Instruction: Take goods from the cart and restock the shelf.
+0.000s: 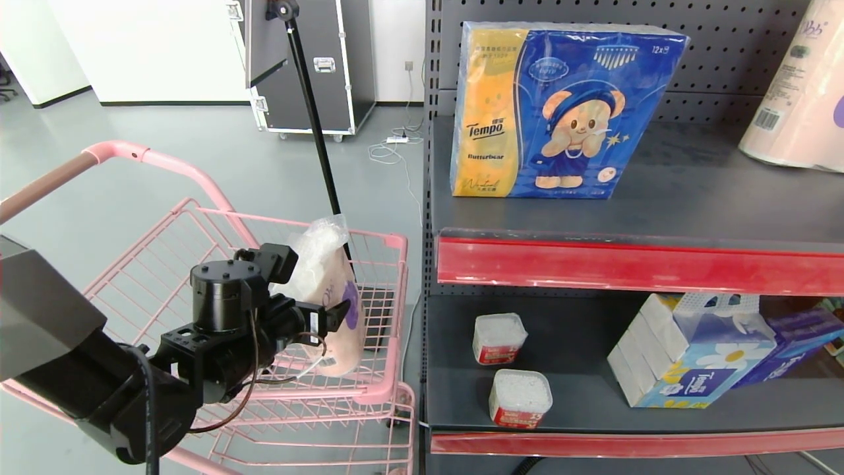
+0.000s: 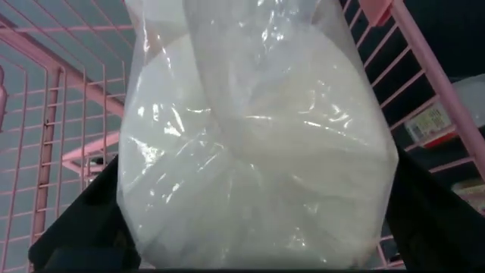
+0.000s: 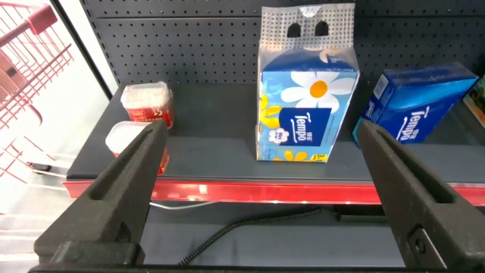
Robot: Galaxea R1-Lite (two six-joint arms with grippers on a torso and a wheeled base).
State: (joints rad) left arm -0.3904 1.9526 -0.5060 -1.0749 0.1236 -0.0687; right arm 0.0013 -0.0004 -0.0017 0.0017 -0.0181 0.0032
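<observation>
A clear-wrapped pack of paper rolls with a pinkish body stands upright in the pink wire cart, near its shelf-side wall. My left gripper is down inside the cart, open around the lower half of the pack. In the left wrist view the crinkled wrap of the pack fills the space between the two black fingers of the left gripper. My right gripper is open with nothing between its fingers. It faces the lower shelf from the front.
The upper shelf holds a blue-and-yellow tissue pack and a pink roll pack at the far right. The lower shelf carries two white tubs, a flowered tissue pack and a blue box. A black stand pole rises behind the cart.
</observation>
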